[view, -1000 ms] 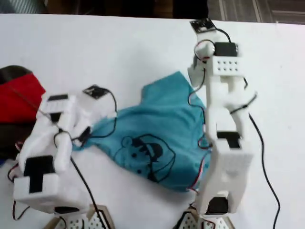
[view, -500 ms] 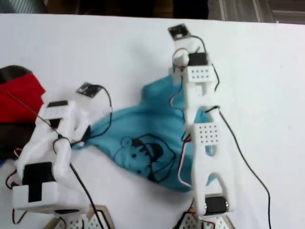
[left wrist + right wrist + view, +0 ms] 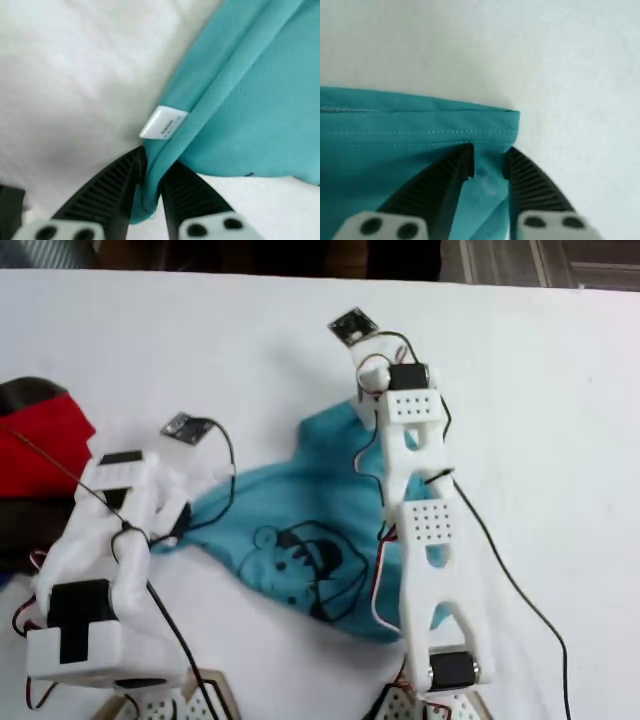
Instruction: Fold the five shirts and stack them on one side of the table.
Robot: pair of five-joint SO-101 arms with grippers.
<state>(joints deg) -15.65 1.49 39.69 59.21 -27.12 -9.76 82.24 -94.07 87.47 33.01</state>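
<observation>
Seen from above, a crumpled teal fabric shirt (image 3: 300, 505) lies near the middle of the white table (image 3: 200, 330), spread unevenly rather than flat, with one corner pulled out toward 12 o'clock and a narrow tail drawn toward 9 o'clock. A black line drawing of a cartoon figure (image 3: 310, 562) faces up on its near half; any lettering in the print is too small to read. The high view also takes in a heap of red cloth (image 3: 40, 445) and dark cloth (image 3: 20, 535) at the table's 9 o'clock edge, well apart from the shirt's body. The wrist cameras supply what the arms hide from above. The left gripper (image 3: 152, 165) stands at the shirt's 9 o'clock tail, its black ribbed jaws nearly together with a folded seam pinched between them; just beyond the tips a small white sewn-in label (image 3: 162, 123) sticks out of the seam, its print illegible. The right gripper (image 3: 487, 160) is at the 12 o'clock corner, jaws a narrow gap apart and clamped on bunched cloth just inside the stitched hem.
</observation>
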